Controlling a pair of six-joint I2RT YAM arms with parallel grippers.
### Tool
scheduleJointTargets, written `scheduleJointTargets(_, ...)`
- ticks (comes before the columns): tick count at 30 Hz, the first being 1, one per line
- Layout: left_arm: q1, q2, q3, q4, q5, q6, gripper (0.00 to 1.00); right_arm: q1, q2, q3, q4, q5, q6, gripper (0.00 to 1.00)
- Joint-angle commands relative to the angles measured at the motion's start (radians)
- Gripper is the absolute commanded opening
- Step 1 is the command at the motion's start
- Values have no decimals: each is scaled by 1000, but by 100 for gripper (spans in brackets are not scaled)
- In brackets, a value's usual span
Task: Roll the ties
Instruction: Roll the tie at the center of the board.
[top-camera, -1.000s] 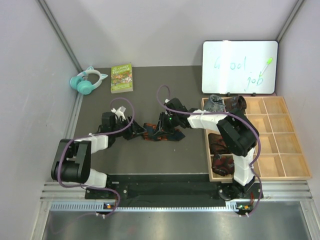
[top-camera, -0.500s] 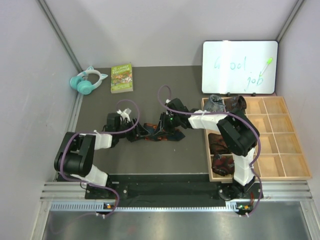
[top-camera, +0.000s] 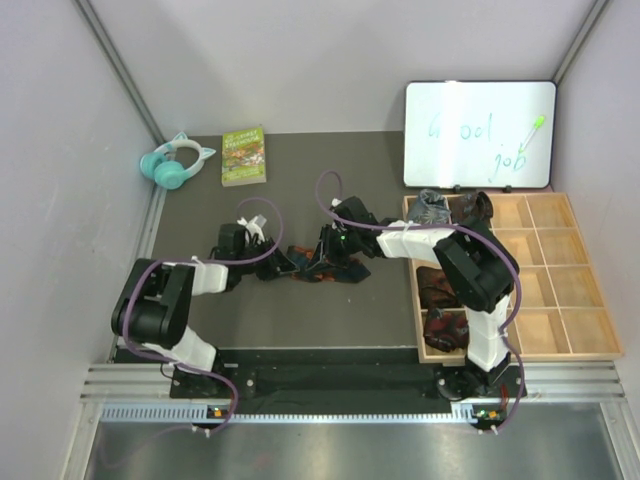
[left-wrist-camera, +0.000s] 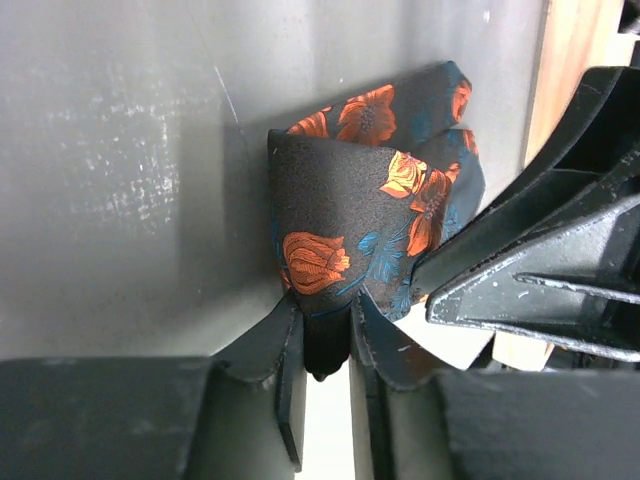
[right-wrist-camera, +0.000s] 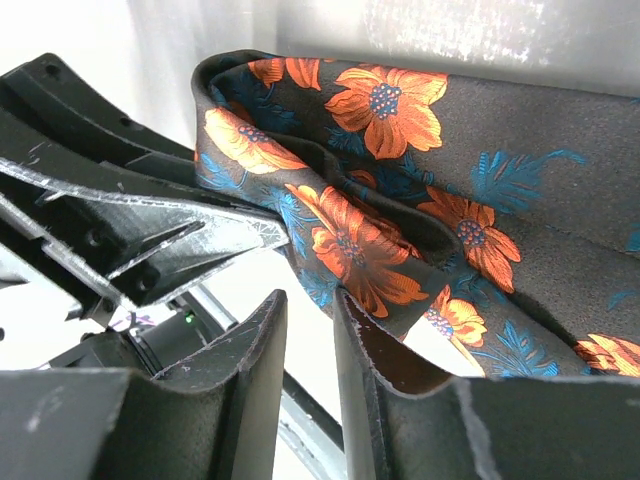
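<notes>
A black tie (top-camera: 305, 266) with orange-red flowers lies bunched on the dark mat between my two grippers. In the left wrist view, the tie (left-wrist-camera: 370, 210) stands as a folded lump, and my left gripper (left-wrist-camera: 325, 308) is shut on its lower fold. My right gripper (right-wrist-camera: 307, 298) sits against the other side of the tie (right-wrist-camera: 400, 200). Its jaws are a narrow gap apart with nothing between them, and the cloth rests on the tip and outer side of one finger. From above, the left gripper (top-camera: 277, 264) and right gripper (top-camera: 326, 262) face each other.
A wooden tray (top-camera: 560, 290) at the right holds rolled ties (top-camera: 432, 207) in its left compartments. A whiteboard (top-camera: 478, 134) stands behind it. A green book (top-camera: 243, 155) and teal headphones (top-camera: 176, 162) lie at the back left.
My left arm has pushed right toward the tie and its jaws have closed on a fold of it. The right arm has stayed in place.
</notes>
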Motion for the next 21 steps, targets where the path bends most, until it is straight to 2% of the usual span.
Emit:
scheduleJointTargets(1,-54,-68,73,-183,-184,64,18,-22,20,-2,-50,55,-36,27)
scheduleJointTargets(7,-148,-138,188,-440,-405,127,15,-72,-24,-11,-62,47,-56,27)
scheduleJointTargets(11,-216,-153,250,-539,-532,147,15,-94,-52,-24,-65,43,-68,28)
scheduleJointTargets(21,-370,-81,444,-755,-830,161,15,-98,-104,-84,-50,30,-76,28)
